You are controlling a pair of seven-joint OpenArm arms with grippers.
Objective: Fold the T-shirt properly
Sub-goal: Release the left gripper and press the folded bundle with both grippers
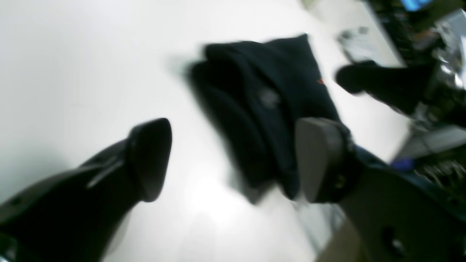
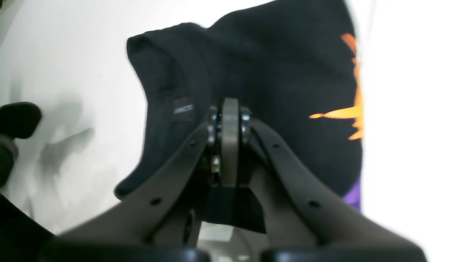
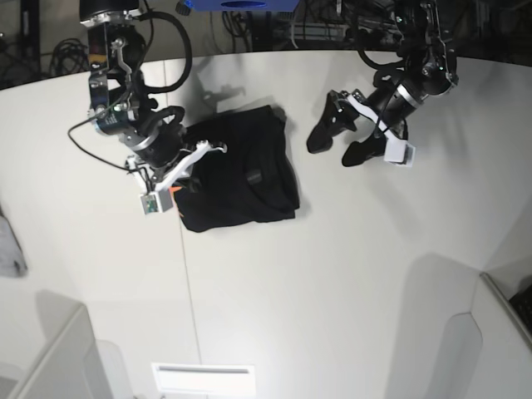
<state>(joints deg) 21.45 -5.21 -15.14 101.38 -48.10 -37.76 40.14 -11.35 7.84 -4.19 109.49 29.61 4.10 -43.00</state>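
The black T-shirt (image 3: 245, 170) lies folded into a compact bundle on the white table (image 3: 332, 274). Its orange print (image 2: 349, 112) and a purple strip show at one edge in the right wrist view. My right gripper (image 3: 209, 150) is shut, with its fingertips (image 2: 230, 109) pressed together over the shirt (image 2: 276, 72) near the collar label; I cannot tell if any cloth is pinched. My left gripper (image 3: 337, 141) hangs open just right of the shirt, holding nothing. In the blurred left wrist view its fingers (image 1: 151, 160) stand wide apart in front of the shirt (image 1: 262, 102).
Cables and equipment (image 3: 332, 25) line the table's far edge. A grey cloth (image 3: 8, 249) sits at the left border. A slotted white panel (image 3: 204, 378) and grey partitions (image 3: 58, 357) stand along the front edge. A seam (image 3: 187, 274) runs down the table.
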